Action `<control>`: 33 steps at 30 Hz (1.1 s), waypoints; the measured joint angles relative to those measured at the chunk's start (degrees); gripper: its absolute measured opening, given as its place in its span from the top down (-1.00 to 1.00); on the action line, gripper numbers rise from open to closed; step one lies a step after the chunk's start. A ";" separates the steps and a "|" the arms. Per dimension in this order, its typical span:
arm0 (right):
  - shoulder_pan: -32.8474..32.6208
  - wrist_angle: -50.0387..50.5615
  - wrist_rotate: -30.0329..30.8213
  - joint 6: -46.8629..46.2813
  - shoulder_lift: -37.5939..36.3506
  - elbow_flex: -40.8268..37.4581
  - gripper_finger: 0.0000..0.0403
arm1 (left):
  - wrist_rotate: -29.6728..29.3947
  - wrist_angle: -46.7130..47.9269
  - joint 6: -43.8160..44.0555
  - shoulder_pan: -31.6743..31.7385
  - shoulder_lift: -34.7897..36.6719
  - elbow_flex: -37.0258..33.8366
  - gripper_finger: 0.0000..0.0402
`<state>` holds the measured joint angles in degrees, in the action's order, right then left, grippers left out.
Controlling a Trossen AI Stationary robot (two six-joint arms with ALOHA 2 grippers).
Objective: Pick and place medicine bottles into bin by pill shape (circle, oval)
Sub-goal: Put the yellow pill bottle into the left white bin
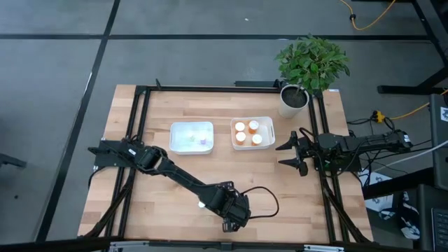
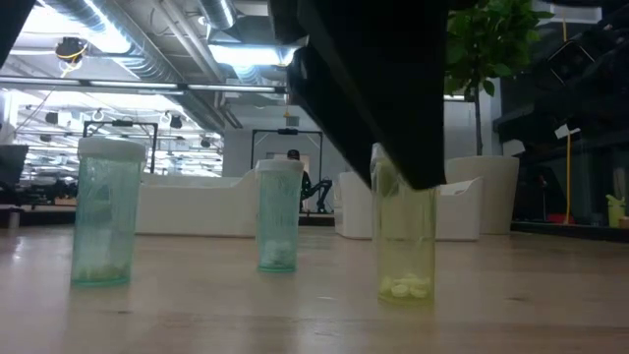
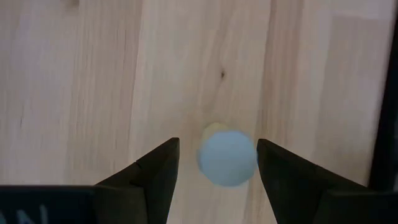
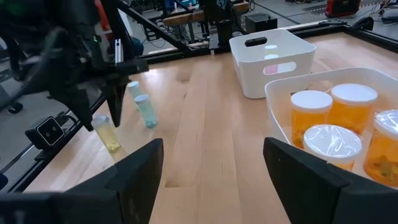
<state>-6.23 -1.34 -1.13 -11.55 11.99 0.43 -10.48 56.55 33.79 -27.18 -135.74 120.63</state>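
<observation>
While the left arm reaches toward the bench's (image 1: 175, 105) six o'clock edge, its left claw (image 3: 217, 163) hangs over a pale yellow-green bottle (image 2: 405, 236), fingers (image 3: 155, 171) apart on either side of the white cap (image 3: 227, 157) without touching it. Two pale blue-green bottles (image 2: 106, 211) stand upright close by, apart from one another. Toward twelve o'clock on the bench sit two white bins side by side: the left bin (image 1: 192, 137) holds small pale bottles, one purple-tinted, and the right bin (image 1: 253, 132) holds four orange bottles (image 1: 240, 127) with white caps. At three o'clock the right claw (image 4: 214, 168) waits off the bins' side, fingers spread wide and empty. A potted plant (image 1: 308, 66) stands at the one o'clock corner.
</observation>
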 joint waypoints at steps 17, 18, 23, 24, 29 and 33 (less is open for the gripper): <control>0.01 -0.01 -0.01 0.00 0.00 0.00 -0.39 | -0.81 -0.69 0.56 0.13 -0.01 -0.47 0.16; 0.00 -0.01 -0.01 0.00 0.00 0.00 -0.39 | -0.81 -0.69 0.57 0.17 -0.01 -0.47 0.21; 0.00 -0.01 0.00 0.00 0.00 0.00 -0.39 | -0.82 -0.59 0.58 0.47 0.07 -0.47 0.38; 0.01 -0.02 0.00 0.00 0.00 0.00 -0.39 | -0.77 0.00 0.58 0.67 0.33 -0.47 0.39; 0.01 -0.02 0.00 0.00 0.00 0.00 -0.39 | -2.32 10.01 0.27 3.62 1.87 4.43 0.41; 0.01 -0.02 0.00 0.01 0.00 0.00 -0.39 | -5.66 24.43 -0.90 5.48 2.18 13.65 0.42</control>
<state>-6.22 -1.37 -1.13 -11.54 11.99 0.43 -16.14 80.98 32.88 -21.70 -133.55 134.28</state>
